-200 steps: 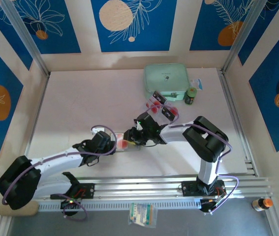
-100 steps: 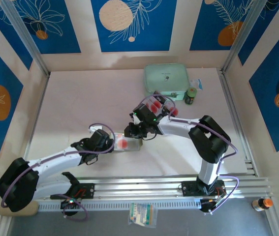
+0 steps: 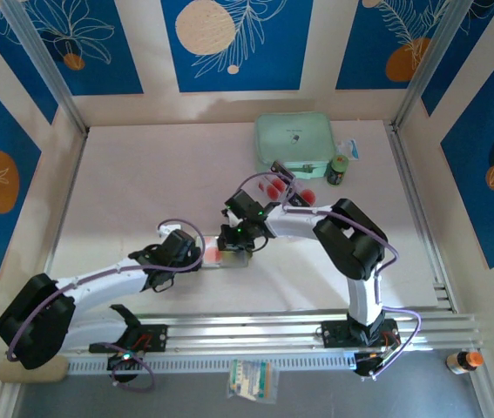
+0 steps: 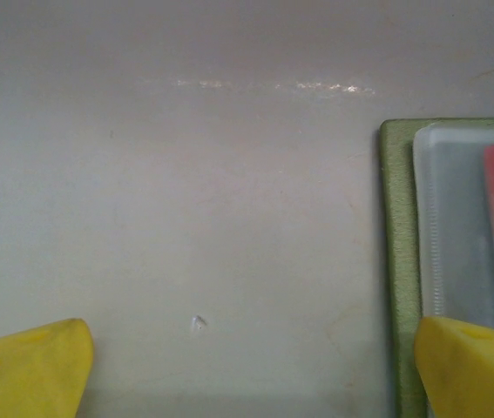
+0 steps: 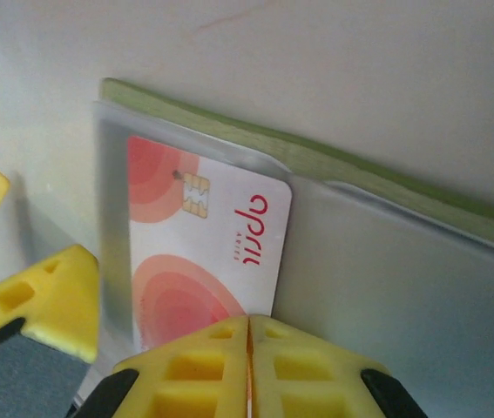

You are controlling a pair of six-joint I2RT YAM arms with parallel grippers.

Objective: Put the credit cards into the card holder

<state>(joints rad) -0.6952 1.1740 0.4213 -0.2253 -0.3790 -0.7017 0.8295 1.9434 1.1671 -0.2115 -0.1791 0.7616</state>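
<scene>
We are looking at the right gripper (image 5: 248,353) with its two yellow fingers pressed flat together. Their tips are over the face of a white credit card (image 5: 201,235). That card, bearing red round marks, a chip and red lettering, is lying on the clear inner pocket of the olive-green card holder (image 5: 377,178). We cannot tell how far it is sitting under the plastic. The holder is lying open and flat on the pale table (image 5: 360,70).

From above, the right gripper (image 3: 233,237) is reaching down over the card holder (image 3: 232,257). The left gripper (image 3: 196,255) is hovering at the holder's left side.

The left gripper (image 4: 247,374) is standing wide, one finger over bare table (image 4: 186,174) and the other over the green border of the card holder (image 4: 392,261).

Beyond the holder, toward the back right, other credit cards (image 3: 277,185) are lying just in front of a mint-green case (image 3: 294,142).
</scene>
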